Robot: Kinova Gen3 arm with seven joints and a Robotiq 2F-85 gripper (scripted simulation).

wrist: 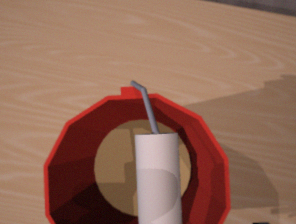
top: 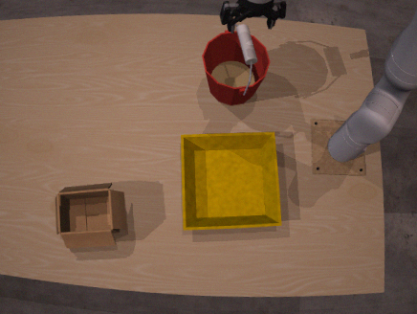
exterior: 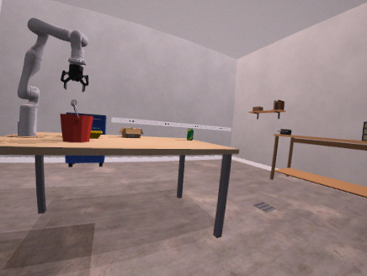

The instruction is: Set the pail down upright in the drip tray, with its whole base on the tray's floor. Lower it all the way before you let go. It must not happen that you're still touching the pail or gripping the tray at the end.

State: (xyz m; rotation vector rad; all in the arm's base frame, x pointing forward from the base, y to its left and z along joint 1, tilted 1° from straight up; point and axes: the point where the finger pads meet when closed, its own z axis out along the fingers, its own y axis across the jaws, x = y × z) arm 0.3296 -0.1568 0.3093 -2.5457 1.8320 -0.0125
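Wooden table (exterior: 126,145) in grey-walled room, end effector (exterior: 75,86) wide, empty above red pail (exterior: 76,127).

Matt red pail (top: 234,67), pale wood-grain table (top: 96,96), matt yellow tray (top: 230,181).

Top overhead, exterior low sideways, wrist downward
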